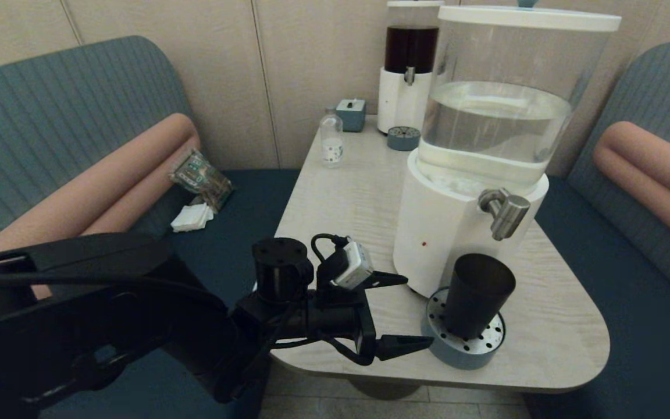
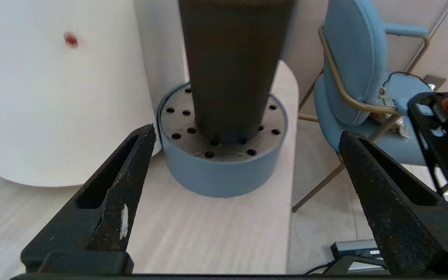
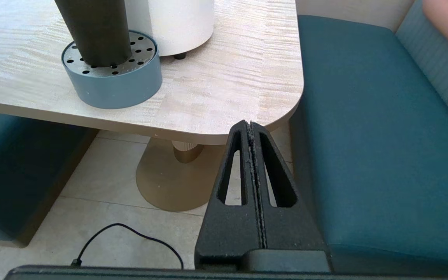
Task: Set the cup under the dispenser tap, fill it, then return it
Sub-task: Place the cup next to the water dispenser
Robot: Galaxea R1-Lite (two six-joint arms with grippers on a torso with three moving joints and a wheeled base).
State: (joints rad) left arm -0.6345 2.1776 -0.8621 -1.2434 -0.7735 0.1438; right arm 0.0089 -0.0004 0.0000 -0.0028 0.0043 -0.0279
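The dark tapered cup [image 1: 477, 295] [image 2: 231, 70] [image 3: 93, 31] stands upright on the blue perforated drip tray [image 1: 448, 350] [image 2: 216, 175] [image 3: 119, 87], below the brushed-metal dispenser tap [image 1: 505, 213] of the big clear-tank dispenser [image 1: 486, 134]. My left gripper [image 1: 413, 314] [image 2: 247, 134] is open, a little to the left of the tray, its fingers apart from the cup and nothing between them. My right gripper [image 3: 250, 123] is shut and empty, low beside the table's near right corner; it does not show in the head view.
A slimmer dark-liquid dispenser [image 1: 409, 64] with its own small tray [image 1: 403, 138], a small clear bottle [image 1: 331, 139] and a blue box [image 1: 350, 114] stand at the table's back. Teal benches [image 3: 364, 136] flank the table [image 1: 341, 198]. The tray sits near the table's front edge.
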